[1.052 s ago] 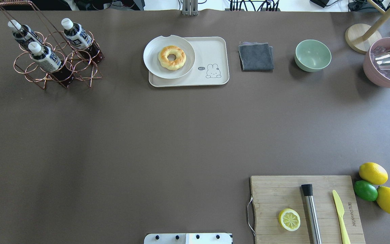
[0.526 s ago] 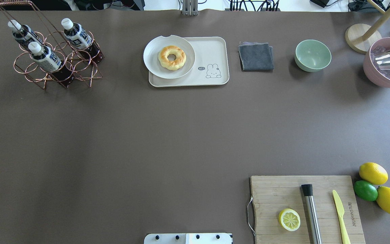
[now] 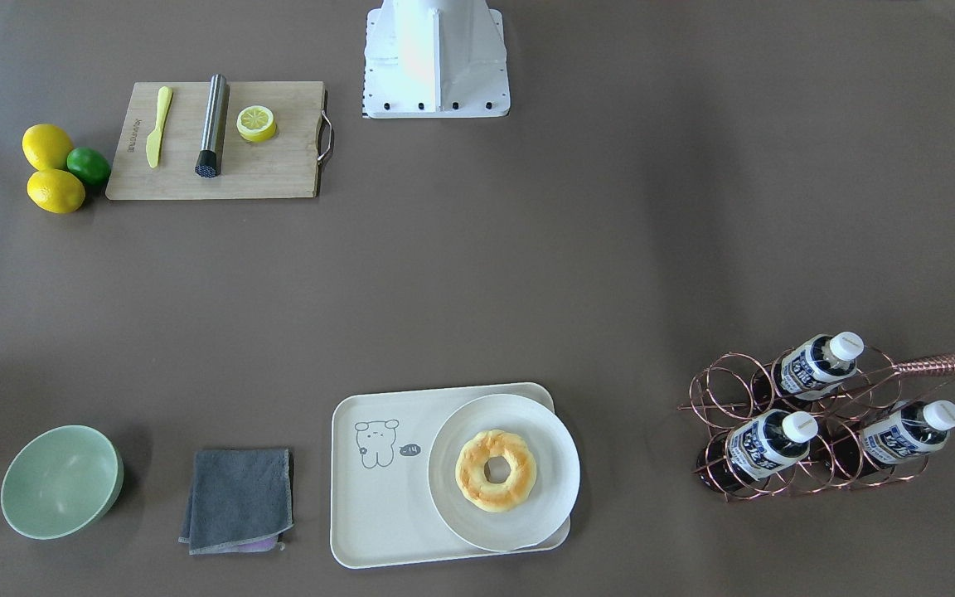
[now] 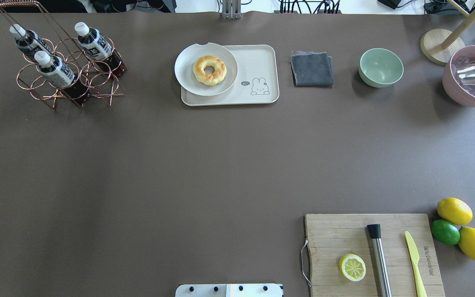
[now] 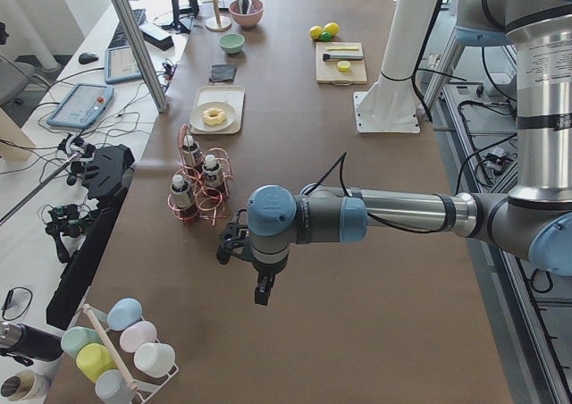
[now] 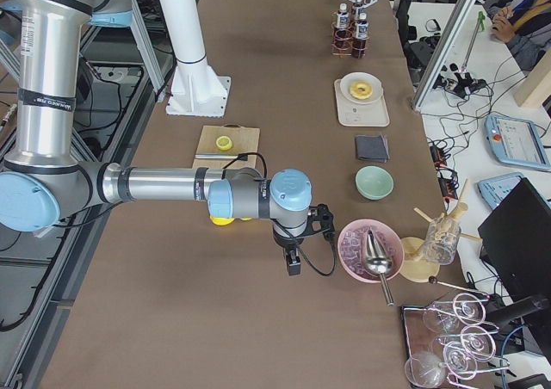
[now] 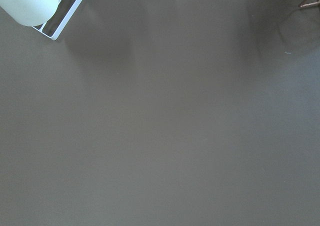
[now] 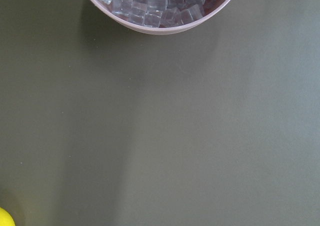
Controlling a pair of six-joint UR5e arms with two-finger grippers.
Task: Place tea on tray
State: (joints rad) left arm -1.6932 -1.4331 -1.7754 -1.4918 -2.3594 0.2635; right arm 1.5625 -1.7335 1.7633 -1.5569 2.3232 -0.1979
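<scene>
On the brown worktop (image 4: 221, 165), the cream rectangular plastic tray (image 4: 258, 62) lies right of a copper wire rack (image 3: 946, 362) holding the leaning, cap-up clear plastic tea bottle (image 4: 93, 43), nearer the left arm's fingers (image 5: 260, 290) than the right arm's fingers (image 6: 293, 264), though I cannot tell either grip.

— What do the arms either side of the white column (image 6: 185, 36) look like?
— The left arm (image 5: 402, 214) and right arm (image 6: 164, 185) match: silver-grey tubes, pale blue joint caps (image 5: 271, 210), small dark lettering on the upright links.
— Cables?
— A black cable (image 5: 335, 167) loops along each forearm. The left gripper (image 5: 260, 295) and right gripper (image 6: 294, 268) are black.
— And under the column?
— A white base plate (image 3: 436, 104), with four dark screws along one edge.
</scene>
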